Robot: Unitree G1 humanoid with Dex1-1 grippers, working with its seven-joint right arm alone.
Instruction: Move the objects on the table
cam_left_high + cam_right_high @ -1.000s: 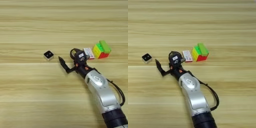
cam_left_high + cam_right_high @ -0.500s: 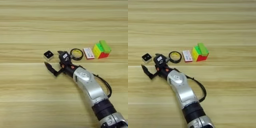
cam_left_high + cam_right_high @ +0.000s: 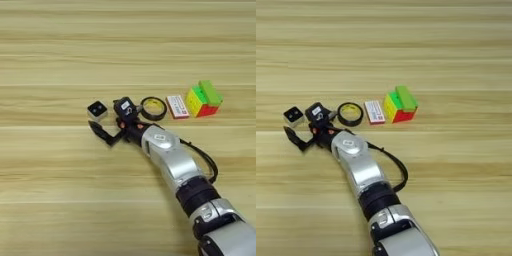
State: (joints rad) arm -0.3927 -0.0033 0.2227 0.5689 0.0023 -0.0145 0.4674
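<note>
Gripper [image 3: 107, 131] spread wide, holding nothing, now shifted left off the tape ring [image 3: 153, 108] to five o'clock of the white cube [image 3: 97, 110]; probably next grasp target.

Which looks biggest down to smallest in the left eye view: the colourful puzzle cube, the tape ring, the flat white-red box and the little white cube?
1. Puzzle cube, green bar on top.
2. Tape ring and flat white-red box: too alike to rank.
3. White cube, smallest.
</note>
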